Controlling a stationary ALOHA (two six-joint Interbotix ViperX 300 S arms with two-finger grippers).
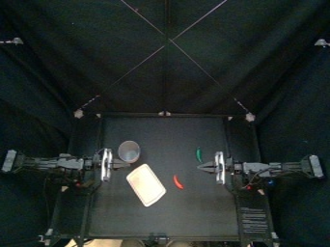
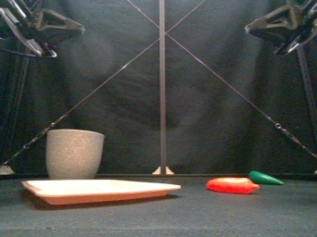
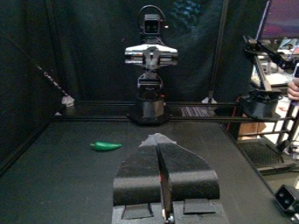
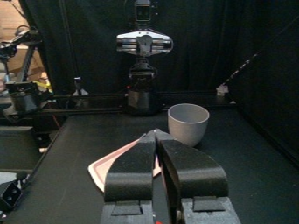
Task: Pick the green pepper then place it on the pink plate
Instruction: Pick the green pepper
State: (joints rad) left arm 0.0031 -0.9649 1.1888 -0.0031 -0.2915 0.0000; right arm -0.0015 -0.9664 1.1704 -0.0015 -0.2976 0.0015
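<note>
Two arms wait at the table's [image 1: 180, 130] side edges. We see the left gripper [image 1: 108, 166] and the right gripper [image 1: 215, 166] each closed and holding nothing. Much bare table lies between them. The green pepper [image 1: 199, 153] lies near the right gripper, with a red toy [image 1: 179, 180] in front of it. The pink plate [image 1: 147, 183] lies left of the middle, and a grey cup [image 1: 129, 150] stands behind it.

Your left arm [image 1: 52, 164] and right arm [image 1: 277, 167] are each held high and level at opposite sides, with the left gripper [image 3: 160, 143] and right gripper [image 4: 158, 136] facing each other, jaws pressed together.
</note>
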